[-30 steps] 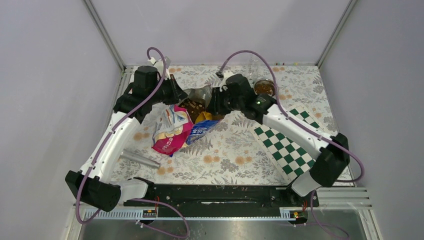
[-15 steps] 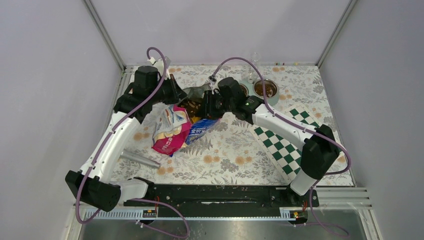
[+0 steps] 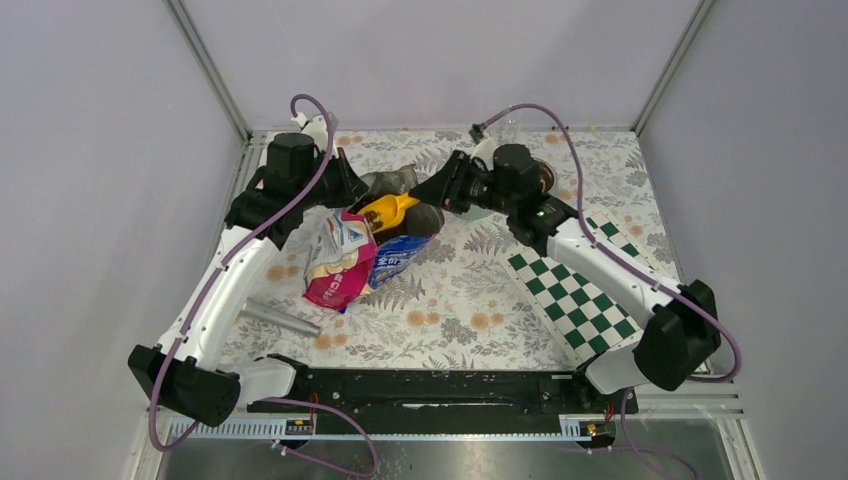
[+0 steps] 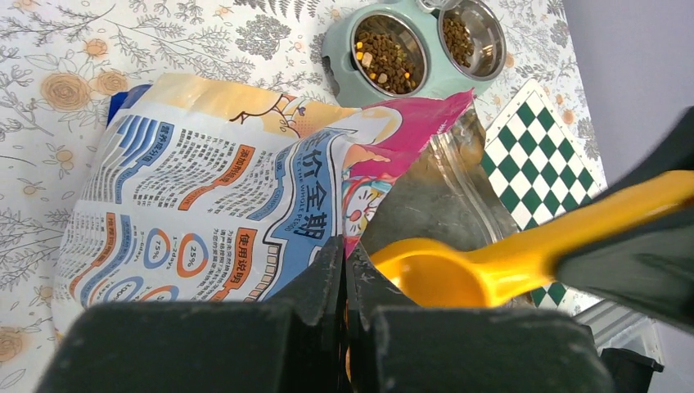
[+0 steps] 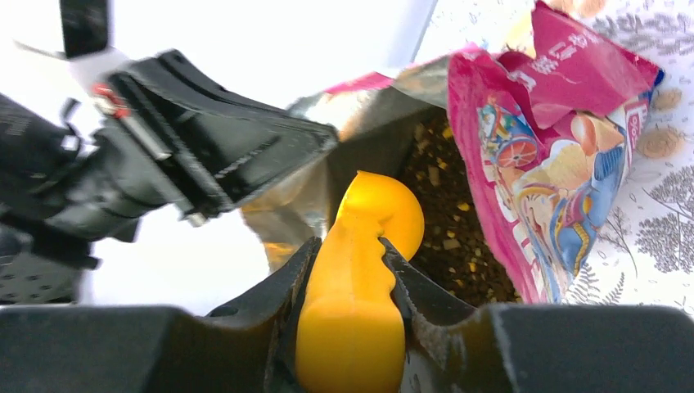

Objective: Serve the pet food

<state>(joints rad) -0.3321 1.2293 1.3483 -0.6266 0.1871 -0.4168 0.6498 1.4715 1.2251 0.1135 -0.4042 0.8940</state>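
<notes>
A glossy, crinkled plastic bag (image 4: 213,188), printed in blue, white, orange and magenta with cartoon art, is standing upright on a floral cloth (image 3: 460,310), its mouth facing up. The left gripper (image 4: 344,254) is pinching the lip of that mouth, jaws clenched tight on the film and lifting it so the silvery foil lining is showing. Inside, the pet food (image 5: 448,214), small dry brown and tan pellets, is lying as a loose, gritty heap in the shadow of the opening. The right gripper (image 5: 350,254) is clamping the flat handle of a smooth orange plastic scoop (image 4: 442,274), whose rounded bowl is poking into the bag's mouth just above the heap, showing bare orange plastic in the left wrist view. More of the pellets are sitting in the two shiny steel bowls of a pale teal feeder (image 4: 337,64), standing beyond the bag near the far edge. A green-and-white checkered mat (image 3: 570,295) is lying to the right, and a dull metal tube (image 3: 280,318) is resting on the cloth near the left arm. The left arm is stretching from its near-left base along the table's left side, bending at the far corner, wrist turning inward. The right arm is reaching diagonally over the checkered mat, its wrist pointing left toward the bag.
</notes>
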